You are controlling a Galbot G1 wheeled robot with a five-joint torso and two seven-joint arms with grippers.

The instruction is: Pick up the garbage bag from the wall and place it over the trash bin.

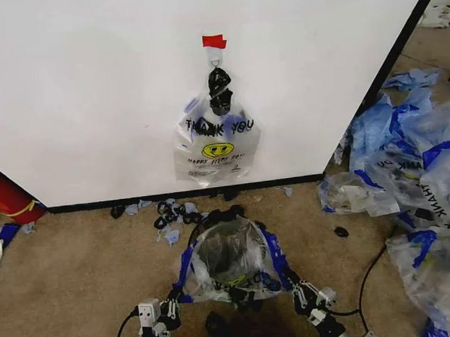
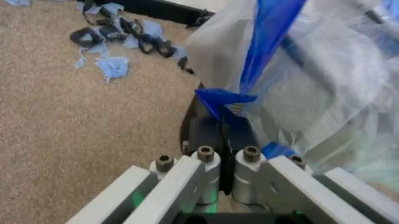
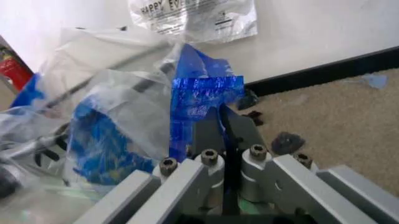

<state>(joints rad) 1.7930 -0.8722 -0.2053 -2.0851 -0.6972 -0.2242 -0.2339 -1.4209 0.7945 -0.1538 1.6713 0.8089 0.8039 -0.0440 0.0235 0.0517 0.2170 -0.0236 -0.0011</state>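
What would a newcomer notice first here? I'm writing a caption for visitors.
A clear "THANK YOU" smiley bag hangs from a hook under red tape on the white wall. Below it, the left end effector and right end effector hold a garbage bag by its blue handles over the trash bin. A heap of similar bags lies to the right.

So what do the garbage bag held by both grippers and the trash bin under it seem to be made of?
The garbage bag looks like thin clear plastic film: see-through, wrinkled, glossy, with blue handles. The left gripper and right gripper pinch those handles. The trash bin shows dark through the film; its material is unclear, perhaps metal mesh.
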